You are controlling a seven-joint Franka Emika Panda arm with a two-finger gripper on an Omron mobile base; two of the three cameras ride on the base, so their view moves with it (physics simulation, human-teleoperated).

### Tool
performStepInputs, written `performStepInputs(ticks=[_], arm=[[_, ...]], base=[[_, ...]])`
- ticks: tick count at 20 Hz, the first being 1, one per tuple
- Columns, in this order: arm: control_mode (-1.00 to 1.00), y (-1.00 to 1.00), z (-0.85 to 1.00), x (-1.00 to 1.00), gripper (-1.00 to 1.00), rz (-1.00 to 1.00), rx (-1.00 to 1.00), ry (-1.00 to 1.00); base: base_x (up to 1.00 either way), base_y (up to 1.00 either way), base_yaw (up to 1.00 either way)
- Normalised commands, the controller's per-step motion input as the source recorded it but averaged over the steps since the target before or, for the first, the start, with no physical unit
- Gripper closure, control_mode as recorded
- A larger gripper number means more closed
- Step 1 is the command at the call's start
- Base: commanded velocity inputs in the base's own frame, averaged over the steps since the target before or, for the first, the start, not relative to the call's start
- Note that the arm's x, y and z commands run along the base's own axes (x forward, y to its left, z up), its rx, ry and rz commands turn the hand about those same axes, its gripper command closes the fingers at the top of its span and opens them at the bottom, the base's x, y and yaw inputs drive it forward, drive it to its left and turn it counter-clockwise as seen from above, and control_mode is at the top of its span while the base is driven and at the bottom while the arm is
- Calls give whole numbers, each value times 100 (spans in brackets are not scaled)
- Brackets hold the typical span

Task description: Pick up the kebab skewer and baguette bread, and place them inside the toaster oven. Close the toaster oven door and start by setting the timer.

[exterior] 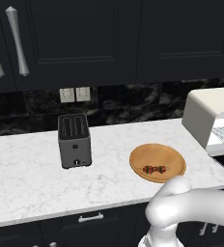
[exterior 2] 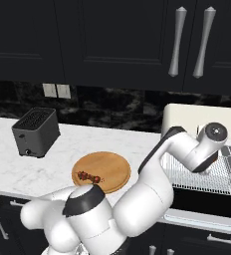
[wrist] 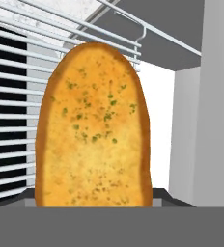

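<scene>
On a white marble counter veined in grey, under black cabinets with long silver handles and a dark stone backsplash, we saw a round wooden plate lying flat near the front edge. The kebab skewer, a thin stick with dark red and brown chunks, rested on the plate's near side. Well to its left stood a boxy dark grey slot toaster. At the right sat the cream-white toaster oven, rounded on top, its door down and its wire rack of thin silver bars showing. In the hand view, the baguette bread, an oval golden loaf speckled with green, stood close before the camera over the rack bars. We could not tell how far the jaws were open, nor whether they held the bread.
</scene>
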Motion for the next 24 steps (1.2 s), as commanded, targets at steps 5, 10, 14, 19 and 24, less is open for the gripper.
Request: performStepInputs(ticks=[5,10,14,19,24], arm=[[-100,-7,-24,10,100,2,4,2],[-100,0,-30,4,100,0,2,4],[-100,0,-46,14,100,0,3,0],[-100,0,-61,8,100,0,6,-4],[-100,0,-49,18,100,0,4,-3]], base=[[0,0,0],[0,0,0],[0,0,0],[0,0,0],[0,0,0]])
